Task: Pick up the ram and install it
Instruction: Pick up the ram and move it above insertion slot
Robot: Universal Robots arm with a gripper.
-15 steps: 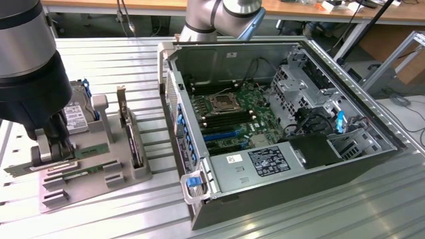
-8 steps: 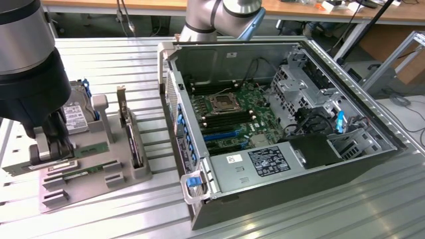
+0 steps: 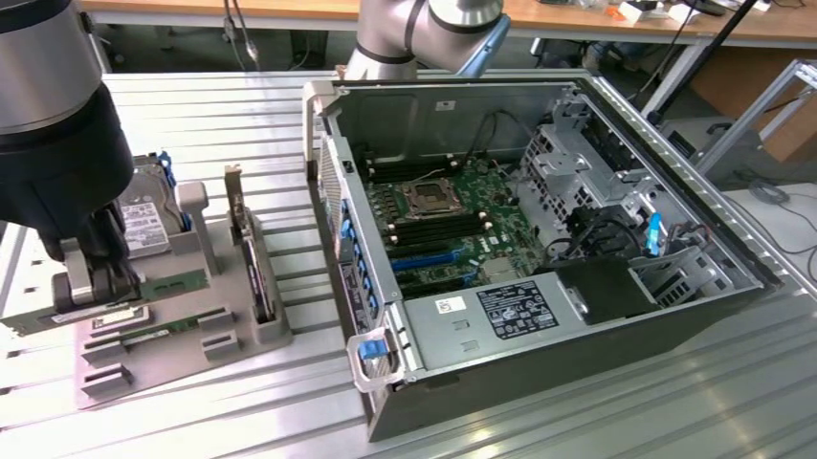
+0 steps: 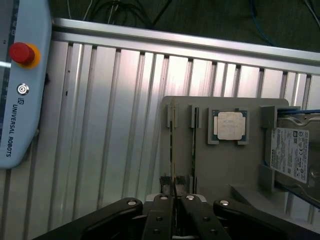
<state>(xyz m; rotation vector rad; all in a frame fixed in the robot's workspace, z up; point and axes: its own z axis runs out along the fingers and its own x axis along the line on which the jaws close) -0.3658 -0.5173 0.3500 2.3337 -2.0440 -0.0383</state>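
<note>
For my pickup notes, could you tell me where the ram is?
On the exterior view's left, the ram is at the grey holder, clamped by the gripper, beside the hard drive.

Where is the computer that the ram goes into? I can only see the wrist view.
Observer: An open computer case lies at the exterior view's right of the grey holder.
Operator: What does the ram look like from the side?
Observer: The ram is a long green strip, and the end effector is shut on it over the holder.
</note>
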